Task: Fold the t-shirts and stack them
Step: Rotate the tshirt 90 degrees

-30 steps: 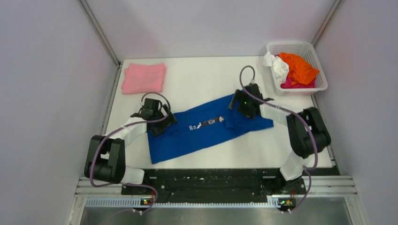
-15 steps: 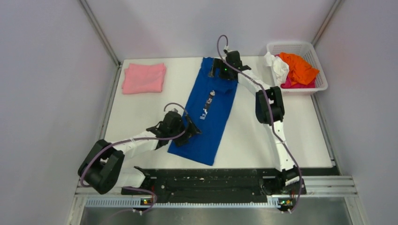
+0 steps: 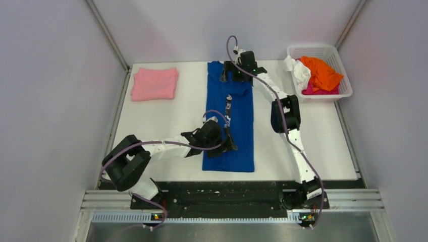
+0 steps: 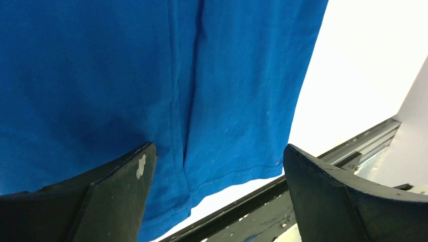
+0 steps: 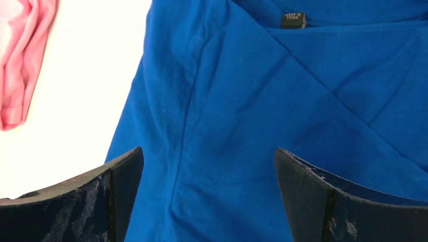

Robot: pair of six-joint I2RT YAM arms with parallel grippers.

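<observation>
A royal blue soft cloth t-shirt (image 3: 242, 126) lies folded into a long strip in the middle of the white tabletop (image 3: 151, 121). It runs from the far edge almost to the near edge. A small white print (image 3: 228, 108) shows on it. The left fingers (image 4: 116, 196) are spread wide apart over the shirt's bottom end, near the near edge, and they pinch nothing. The hem (image 4: 237, 174) and a long crease in the cloth show between them. The right fingers (image 5: 101, 201) are spread wide too, over the shirt's top end at the far edge. They hold nothing. A small dark neck label (image 5: 292, 20) shows just past them. A plain pink cloth t-shirt (image 3: 154, 83) sits folded in the far left corner, well apart from the blue one. A white plastic mesh basket (image 3: 325, 96) stands in the far right corner. Inside it lie an orange t-shirt (image 3: 320, 73), a white t-shirt (image 3: 299, 70) that hangs over the rim, and a magenta t-shirt (image 3: 318, 91) under them.
</observation>
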